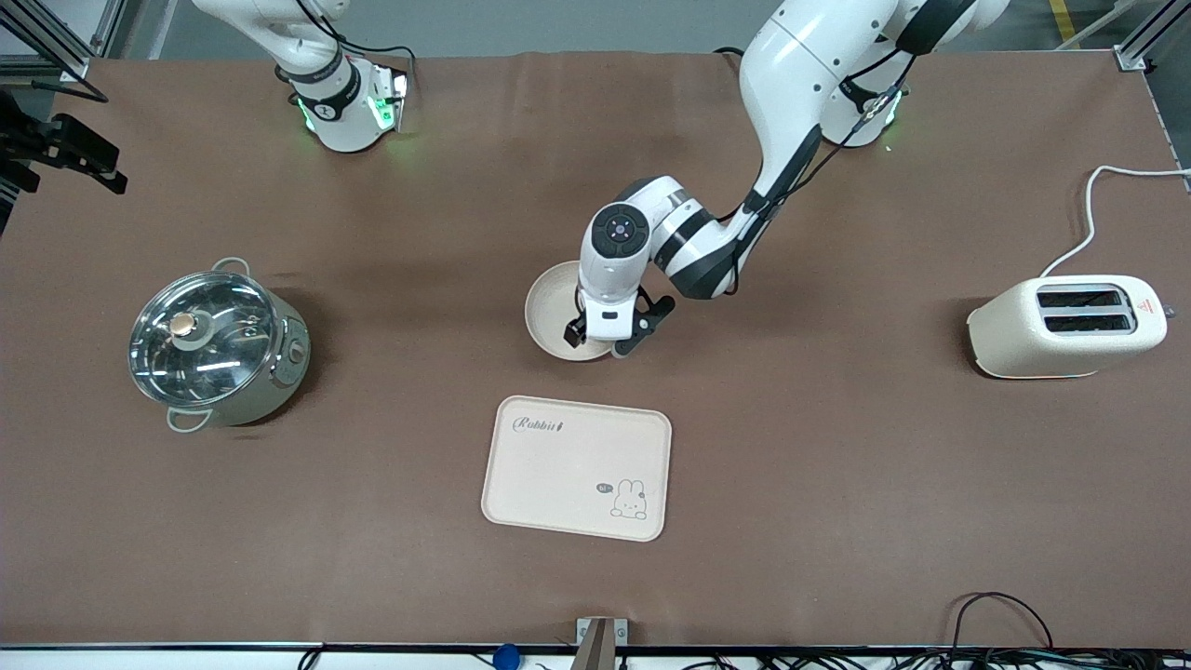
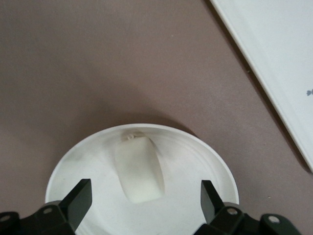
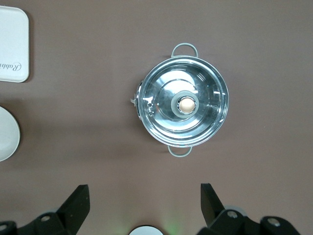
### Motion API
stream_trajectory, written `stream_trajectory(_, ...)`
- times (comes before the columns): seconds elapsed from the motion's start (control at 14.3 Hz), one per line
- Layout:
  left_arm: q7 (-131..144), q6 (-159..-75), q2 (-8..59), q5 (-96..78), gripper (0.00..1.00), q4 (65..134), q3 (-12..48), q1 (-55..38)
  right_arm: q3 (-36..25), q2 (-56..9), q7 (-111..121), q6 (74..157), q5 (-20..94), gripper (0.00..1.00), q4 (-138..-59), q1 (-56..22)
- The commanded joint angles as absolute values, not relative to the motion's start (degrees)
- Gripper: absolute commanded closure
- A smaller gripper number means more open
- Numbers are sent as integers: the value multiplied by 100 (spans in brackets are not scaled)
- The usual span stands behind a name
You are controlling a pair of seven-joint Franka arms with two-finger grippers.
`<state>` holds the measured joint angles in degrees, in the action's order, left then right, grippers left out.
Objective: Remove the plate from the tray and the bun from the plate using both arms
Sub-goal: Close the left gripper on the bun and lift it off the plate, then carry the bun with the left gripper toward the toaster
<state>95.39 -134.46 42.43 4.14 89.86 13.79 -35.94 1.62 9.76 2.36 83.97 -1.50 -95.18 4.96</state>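
Over the plate [image 1: 551, 312] hangs the left gripper [image 1: 607, 340], jaws spread wide and nothing between them, straddling the bun [image 2: 139, 169] as the left wrist view shows it. That plate already sits on the brown table [image 1: 837, 484], clear of the tray [image 1: 577, 467], which lies bare and nearer the front camera. So the first half of the job looks done, and the bun is the one thing left to lift.

The bun rests inside the plate, a pale puck against a pale dish, with a finger [image 2: 78, 200] standing off to each side of it. Neither one touches it yet.

Now the risks. If the gripper drops too low, the fingertips could hit the plate's floor or rim and shove the whole dish along the table. If it closes off-centre, the bun could squirt sideways or roll out from between the pads. It looks soft, so a hard squeeze might crush it. And nothing pins the plate, so it may ride up with the bun.

The right gripper [image 3: 142, 205] waits high over the table near its own base, jaws open and empty, looking down on the steel pot [image 1: 219, 346]. Toward the left arm's end sits a toaster [image 1: 1067, 326], well apart from the action.
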Motion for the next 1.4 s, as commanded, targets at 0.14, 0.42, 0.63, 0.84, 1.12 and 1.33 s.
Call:
stream_trajectory(0.14, 10150, -13553, 4473, 694, 9, 8859, 1274, -3735, 193, 993, 167, 8464, -53, 0, -9536, 528)
stream_trajectory(0.42, 10204, -13553, 4553, 712, 36, 8859, 1266, -3727, 202, 993, 167, 8385, -53, 0, -9536, 536)
stream_trajectory(0.63, 10204, -13500, 4544, 712, 62, 8868, 1266, -3727, 193, 984, 167, 8393, -44, 0, -9527, 554)
stream_trajectory(0.84, 10204, -13351, 4457, 712, 80, 8859, 1266, -3692, 193, 976, 167, 8446, -44, 0, -9527, 527)
stream_trajectory(1.12, 10152, -12343, 4053, 721, 81, 8439, 1266, -3420, 202, 976, 158, 8411, -35, 0, -9519, 536)
stream_trajectory(1.33, 9828, -11726, 3631, 939, 80, 8332, 1283, -2797, 193, 976, 158, 8376, -35, 0, -9536, 554)
